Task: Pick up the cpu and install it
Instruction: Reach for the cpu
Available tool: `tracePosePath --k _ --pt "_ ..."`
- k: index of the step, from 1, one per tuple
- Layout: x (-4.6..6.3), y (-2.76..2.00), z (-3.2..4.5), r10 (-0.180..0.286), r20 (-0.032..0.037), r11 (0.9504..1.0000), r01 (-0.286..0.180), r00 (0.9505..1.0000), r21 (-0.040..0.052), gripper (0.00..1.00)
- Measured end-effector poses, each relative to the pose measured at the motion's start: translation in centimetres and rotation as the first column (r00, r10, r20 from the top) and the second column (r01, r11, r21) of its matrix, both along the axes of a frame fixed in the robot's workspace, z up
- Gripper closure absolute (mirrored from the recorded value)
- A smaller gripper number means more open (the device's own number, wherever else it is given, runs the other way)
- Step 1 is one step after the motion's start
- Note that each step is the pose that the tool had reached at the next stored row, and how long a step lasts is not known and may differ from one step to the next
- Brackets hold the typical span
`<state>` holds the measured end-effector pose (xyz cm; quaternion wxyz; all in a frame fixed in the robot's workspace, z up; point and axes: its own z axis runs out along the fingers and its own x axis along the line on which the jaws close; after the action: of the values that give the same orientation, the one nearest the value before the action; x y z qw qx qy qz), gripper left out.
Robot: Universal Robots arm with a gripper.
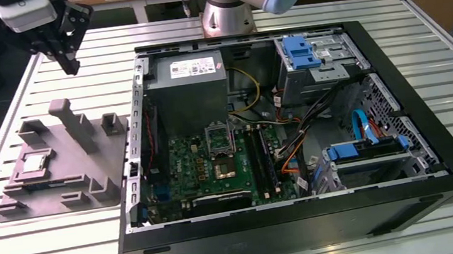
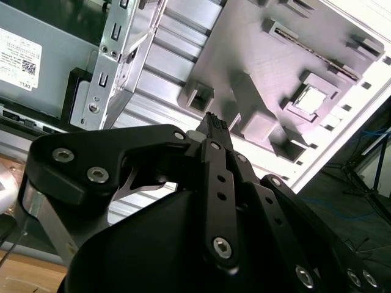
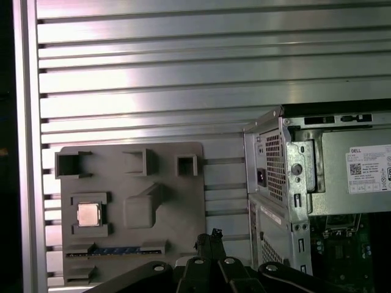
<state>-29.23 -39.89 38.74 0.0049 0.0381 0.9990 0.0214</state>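
The cpu (image 1: 35,162), a small square chip with a pale silvery top, lies in a recess of the grey plastic fixture (image 1: 88,179) at the exterior view's left. It also shows in both wrist views, cpu (image 2: 310,99) and cpu (image 3: 89,214), seated in the fixture (image 3: 171,189). My gripper (image 1: 71,66) hangs high above the table beyond the fixture's far end, well apart from the chip. Its fingers are shut together with nothing between them, as the gripper (image 2: 214,124) shows in the second wrist view. The motherboard socket (image 1: 222,154) lies inside the open case, its frame raised.
The open black computer case (image 1: 430,143) takes up the middle and right of the slatted metal table (image 1: 418,24). Inside are a power supply (image 1: 192,86), drive cages with blue clips (image 1: 301,53) and loose cables. The arm's base (image 1: 227,13) stands behind the case.
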Motion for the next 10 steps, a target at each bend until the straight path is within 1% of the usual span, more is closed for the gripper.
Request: tracePosePath --k 10 --pt "-0.44 0.00 -0.02 0.000 -0.0010 1.0000 0.000 1.0000 0.0000 0.89"
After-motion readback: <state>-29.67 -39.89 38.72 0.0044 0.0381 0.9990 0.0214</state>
